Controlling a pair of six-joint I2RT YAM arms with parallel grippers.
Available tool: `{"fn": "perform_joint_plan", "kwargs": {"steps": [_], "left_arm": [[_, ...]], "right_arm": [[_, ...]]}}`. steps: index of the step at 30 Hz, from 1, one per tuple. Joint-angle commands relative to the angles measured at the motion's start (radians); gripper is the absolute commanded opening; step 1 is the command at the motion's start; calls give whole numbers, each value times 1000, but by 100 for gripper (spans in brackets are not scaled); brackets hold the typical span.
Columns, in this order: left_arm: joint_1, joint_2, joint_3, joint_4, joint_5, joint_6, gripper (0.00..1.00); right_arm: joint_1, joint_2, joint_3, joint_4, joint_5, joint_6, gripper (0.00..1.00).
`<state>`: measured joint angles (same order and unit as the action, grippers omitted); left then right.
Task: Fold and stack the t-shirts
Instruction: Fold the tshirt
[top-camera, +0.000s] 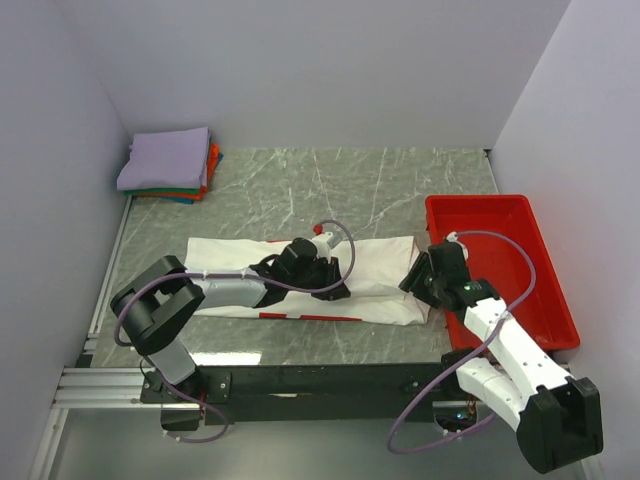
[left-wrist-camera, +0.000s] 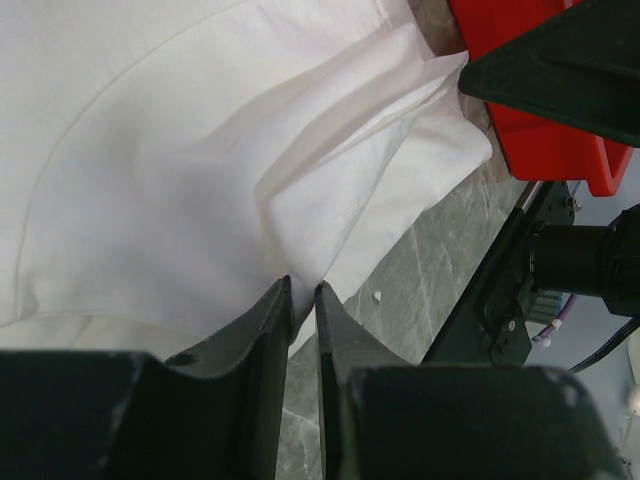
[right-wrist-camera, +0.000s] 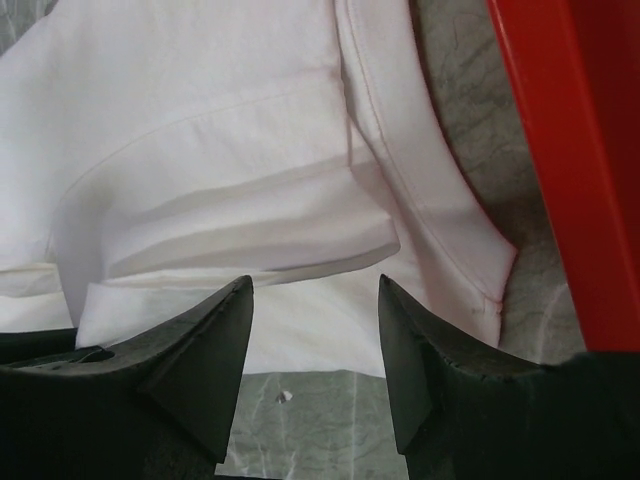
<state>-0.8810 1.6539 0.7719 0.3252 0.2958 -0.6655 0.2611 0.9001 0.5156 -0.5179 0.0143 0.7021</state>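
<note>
Surface: grey-green marbled table (top-camera: 400, 190), closed in by plain pale walls on three sides.
Rail: black rail (top-camera: 320, 382) along the table's near edge, nearer than the tee (top-camera: 375, 268); both arm bases sit on it.
Right gripper: the right gripper (right-wrist-camera: 312, 292) hangs low over the tee's right end. Its jaws stand wide apart with nothing between them. From the wrist, layered folds and a stitched hem of the tee lie just beyond the fingers (right-wrist-camera: 215, 340).
Left gripper: the left gripper (left-wrist-camera: 302, 292) is down on the tee's middle, close to its near edge. Its jaws are narrowed to a thin slit and pinch a ridge of the cloth; creases run across the tee up to the fingertips (left-wrist-camera: 275, 305).
Tee: white, folded into a long band that lies flat across the middle of the table, running left to right. Red print (top-camera: 300, 316) shows only as thin strips along its near edge and a scrap at its far edge.
Tray: red tray (top-camera: 490, 215) on the table right of the tee, its near-left corner just beside the tee's right end.
Stack: the stack (top-camera: 165, 158) of folded tees sits in the table's far left corner, beyond the tee's left end and well apart from it. Lavender lies on top; orange, green and blue edges peek out below it.
</note>
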Motion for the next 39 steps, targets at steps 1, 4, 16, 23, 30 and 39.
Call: {"fn": "perform_joint_plan", "kwargs": {"steps": [1, 4, 16, 23, 30, 39], "left_arm": [[-6, -40, -14, 28, -4, 17, 21], [-6, -39, -17, 28, -3, 18, 21], [-6, -63, -39, 11, -17, 41, 21], [-6, -72, -43, 3, -23, 47, 21], [-6, -94, -45, -12, -58, 49, 22], [-4, -105, -42, -38, -89, 50, 23]], "right_arm": [[-6, -29, -14, -8, 39, 45, 60], [-5, -24, -23, 8, 58, 65, 61], [-5, 37, -71, 113, 49, 119, 60], [-5, 31, -66, 119, 38, 117, 18], [-5, -61, -31, 19, -3, 88, 0], [-5, -167, -22, -76, -151, 80, 0]]}}
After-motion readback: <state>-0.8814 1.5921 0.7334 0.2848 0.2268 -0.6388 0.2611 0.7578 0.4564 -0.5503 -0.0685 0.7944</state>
